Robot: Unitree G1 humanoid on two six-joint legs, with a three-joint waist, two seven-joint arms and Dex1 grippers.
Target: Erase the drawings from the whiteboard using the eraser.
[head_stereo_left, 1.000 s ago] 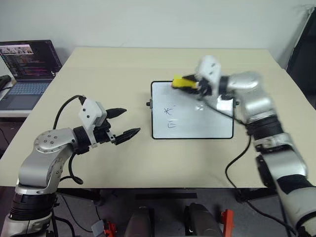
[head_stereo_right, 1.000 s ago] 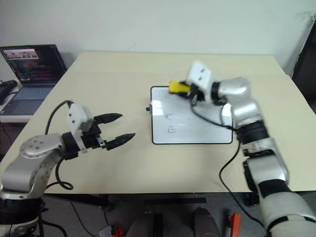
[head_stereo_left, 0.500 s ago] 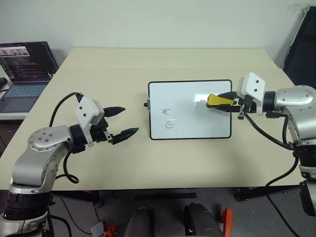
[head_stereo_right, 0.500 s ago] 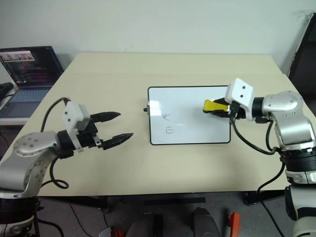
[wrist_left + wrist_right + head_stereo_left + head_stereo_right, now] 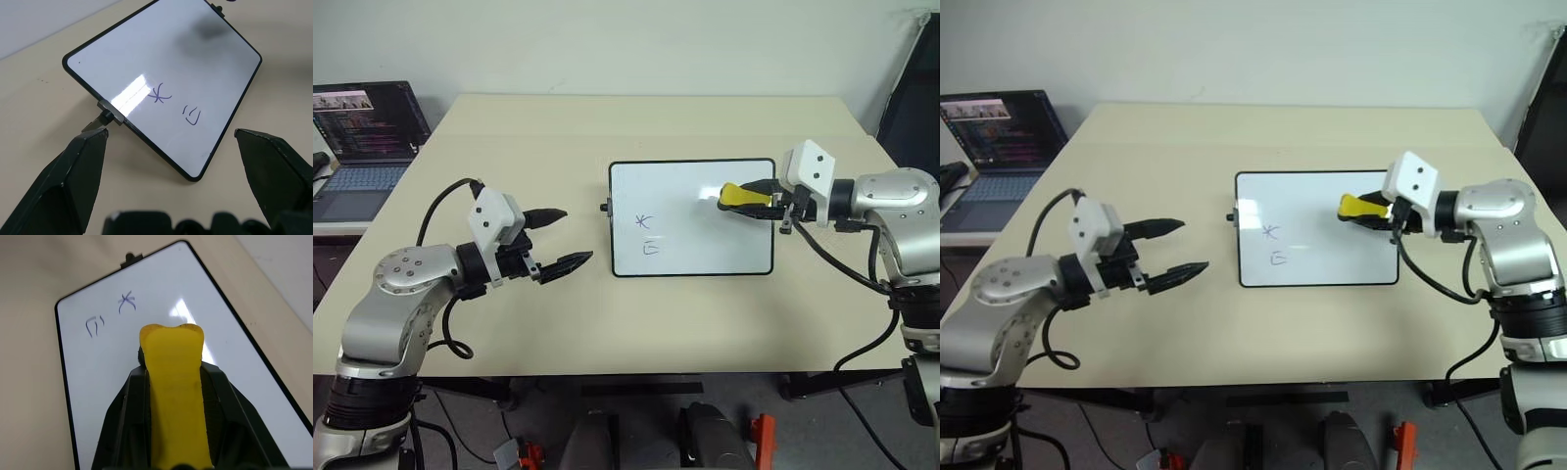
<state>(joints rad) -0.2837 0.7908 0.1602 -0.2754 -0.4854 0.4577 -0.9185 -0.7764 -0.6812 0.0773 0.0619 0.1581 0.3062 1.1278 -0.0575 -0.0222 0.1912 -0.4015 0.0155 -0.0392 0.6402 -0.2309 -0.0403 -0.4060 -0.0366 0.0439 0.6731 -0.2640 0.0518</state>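
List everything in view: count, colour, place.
whiteboard: 1, white with black frame, flat at table centre.
drawings: 2 left, dark; star mark above box shape, on the board's left part.
eraser: 1, yellow, over the board's right part.
table: 1, beige.
laptop: 1, dark, screen on, on a side surface left of the table.
left gripper: black fingers, open, left of the board.
right gripper: shut on the eraser.

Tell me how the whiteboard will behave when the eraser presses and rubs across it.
The whiteboard lies flat and unclamped on the smooth table, so it may well slide under sideways rubbing. Its thin black frame and flat face suggest it is stiff and light. The left gripper hangs beside its edge, apart from it, so nothing steadies it.
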